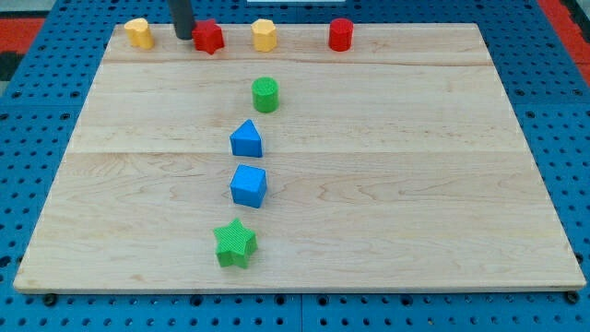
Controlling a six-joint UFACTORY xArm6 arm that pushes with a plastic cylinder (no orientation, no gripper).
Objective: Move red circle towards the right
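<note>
The red circle [341, 34] stands at the view's top, right of centre, on the wooden board [415, 184]. My tip [184, 37] is at the view's top left, just left of the red star-shaped block [209, 37] and well to the left of the red circle. A yellow block [265, 35] lies between the red star and the red circle.
Another yellow block [139, 32] sits at the top left corner. A green circle [265, 94], a blue triangle [246, 139], a blue cube [249, 185] and a green star [235, 243] form a column down the board's middle.
</note>
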